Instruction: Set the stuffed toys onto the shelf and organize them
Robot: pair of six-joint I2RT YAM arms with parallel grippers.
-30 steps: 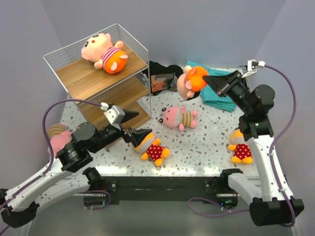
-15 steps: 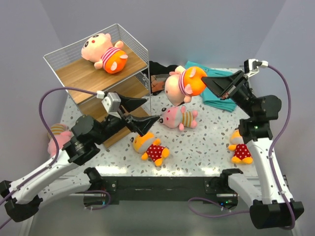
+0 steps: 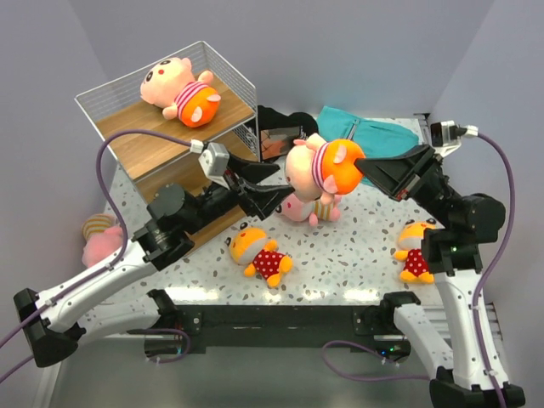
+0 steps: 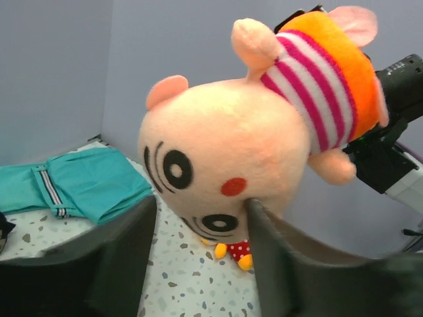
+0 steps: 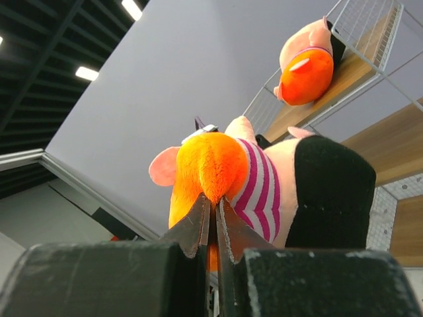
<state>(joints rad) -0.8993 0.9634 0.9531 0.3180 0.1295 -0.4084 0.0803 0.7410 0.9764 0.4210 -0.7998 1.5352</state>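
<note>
A striped stuffed toy (image 3: 313, 166) with orange shorts hangs in the air over the middle of the table. My right gripper (image 3: 359, 164) is shut on its orange shorts (image 5: 211, 165). My left gripper (image 3: 283, 179) is closing on the toy's pink head (image 4: 225, 152). The shelf (image 3: 136, 127) stands at the back left, and another striped toy (image 3: 178, 89) lies on its top board. A pink toy (image 3: 304, 208) lies on the table under the held one. Two polka-dot toys (image 3: 259, 253) (image 3: 415, 251) lie nearer the front.
A folded teal cloth (image 3: 374, 136) and a black bundle (image 3: 280, 127) lie at the back of the table. One more toy (image 3: 98, 238) sits at the table's left edge behind my left arm. Grey walls close in on three sides.
My right gripper carried the striped toy up and toward the front. My left arm rose from the polka-dot toy, and its jaws narrowed from wide open near the head.
</note>
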